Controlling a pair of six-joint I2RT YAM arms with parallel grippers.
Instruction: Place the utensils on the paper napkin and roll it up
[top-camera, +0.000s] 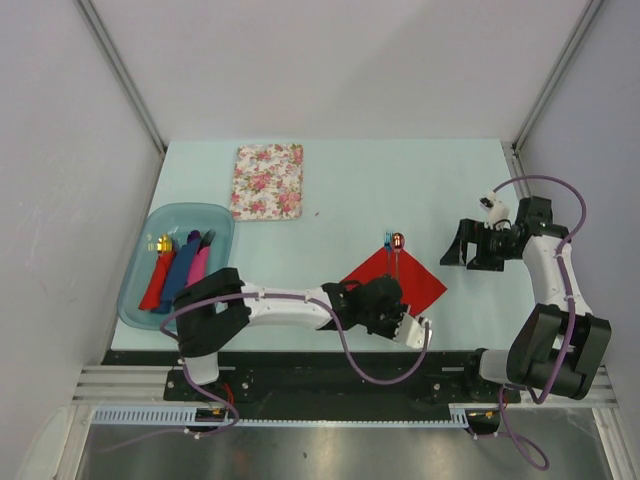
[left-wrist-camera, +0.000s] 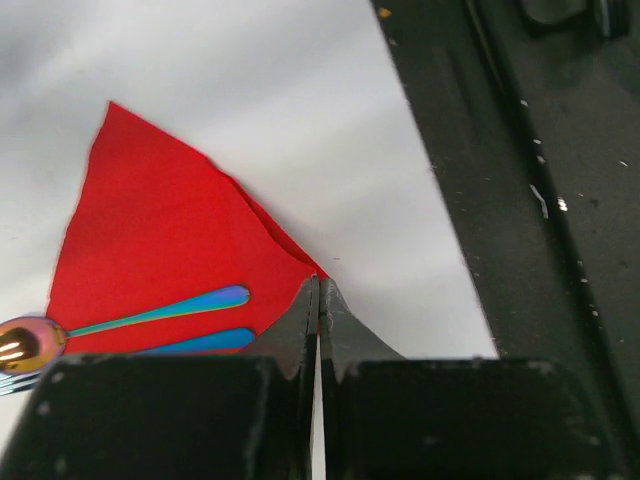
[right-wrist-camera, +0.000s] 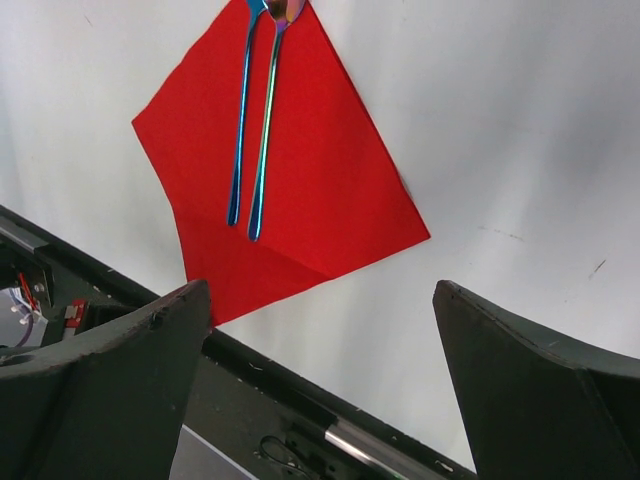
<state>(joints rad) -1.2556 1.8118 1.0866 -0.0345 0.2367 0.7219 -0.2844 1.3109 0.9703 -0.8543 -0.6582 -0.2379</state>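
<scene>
My left tool (left-wrist-camera: 318, 305) is clenched at the near corner of the red paper napkin (right-wrist-camera: 310, 170). The metallic blue fork (right-wrist-camera: 240, 130) and the thin spoon with a red-gold head (right-wrist-camera: 265, 130) lie side by side on it. My right tool (right-wrist-camera: 322, 292) hangs released above the pale tabletop (top-camera: 400, 190).
</scene>
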